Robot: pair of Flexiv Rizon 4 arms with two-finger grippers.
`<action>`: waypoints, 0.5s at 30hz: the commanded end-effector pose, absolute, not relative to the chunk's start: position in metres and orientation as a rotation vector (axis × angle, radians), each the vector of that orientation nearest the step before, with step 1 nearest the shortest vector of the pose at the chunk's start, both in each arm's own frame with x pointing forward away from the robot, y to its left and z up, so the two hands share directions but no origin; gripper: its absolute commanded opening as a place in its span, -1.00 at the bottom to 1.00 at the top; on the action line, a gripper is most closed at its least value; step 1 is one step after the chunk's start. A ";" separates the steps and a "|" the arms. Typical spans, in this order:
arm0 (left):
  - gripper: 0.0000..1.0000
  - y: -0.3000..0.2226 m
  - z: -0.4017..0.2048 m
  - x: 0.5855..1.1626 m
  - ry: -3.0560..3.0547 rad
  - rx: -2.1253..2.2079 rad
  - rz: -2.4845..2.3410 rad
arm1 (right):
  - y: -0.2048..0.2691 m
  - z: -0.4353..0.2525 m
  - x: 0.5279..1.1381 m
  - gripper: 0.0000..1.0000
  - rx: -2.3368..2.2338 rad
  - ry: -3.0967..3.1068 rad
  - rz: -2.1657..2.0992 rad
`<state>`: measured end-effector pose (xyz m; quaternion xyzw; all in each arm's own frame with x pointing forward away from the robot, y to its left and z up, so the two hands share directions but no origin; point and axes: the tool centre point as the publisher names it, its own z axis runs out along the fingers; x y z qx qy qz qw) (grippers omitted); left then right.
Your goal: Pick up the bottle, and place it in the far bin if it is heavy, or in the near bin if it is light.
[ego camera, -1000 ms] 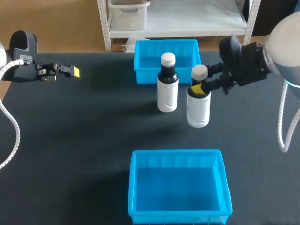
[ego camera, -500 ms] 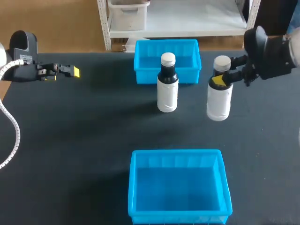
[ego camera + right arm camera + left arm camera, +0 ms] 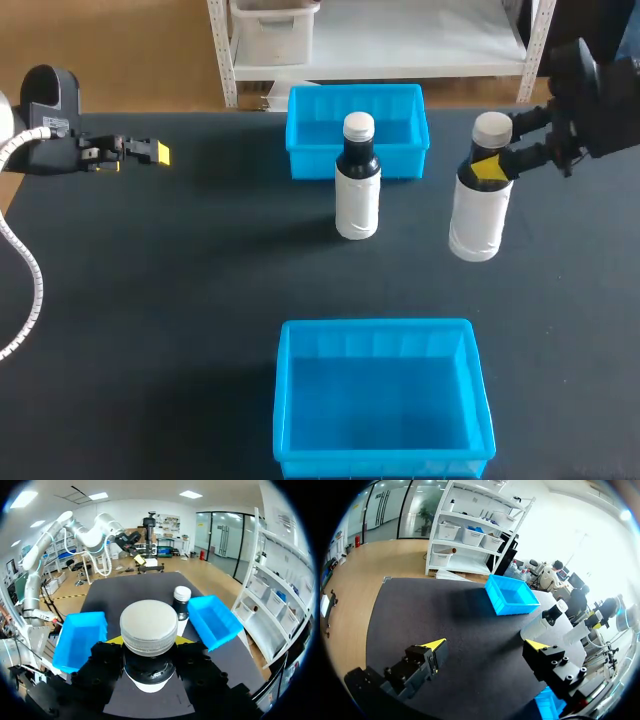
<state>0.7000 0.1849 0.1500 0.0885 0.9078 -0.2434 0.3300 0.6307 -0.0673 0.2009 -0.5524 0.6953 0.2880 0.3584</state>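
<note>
Bottle (image 3: 476, 215) is hanging by its neck, your right end effector (image 3: 490, 167) clamping it just under the cap. Over the last second it is travelling toward 3 o'clock, drawing well apart from the second bottle (image 3: 357, 195). The lift looks done, with neither bin chosen yet.

Far bin (image 3: 308, 160) is sitting at the bottle's 10 o'clock, the second bottle crowding its front wall. Near bin (image 3: 375, 327) is lying at 7 o'clock, with bare tabletop (image 3: 180, 300) running toward it. Left end effector (image 3: 486, 646) is waiting out at 9 o'clock, fingers spread wide and gripping nothing.
</note>
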 end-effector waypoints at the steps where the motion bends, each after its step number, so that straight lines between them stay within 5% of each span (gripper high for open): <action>1: 1.00 0.185 0.150 0.700 2.374 0.231 -0.636 | -0.071 0.218 0.616 -1.00 -1.466 1.768 0.765; 15: 1.00 0.185 0.150 0.700 2.374 0.231 -0.636 | -0.021 0.241 0.557 -1.00 -1.623 1.637 0.884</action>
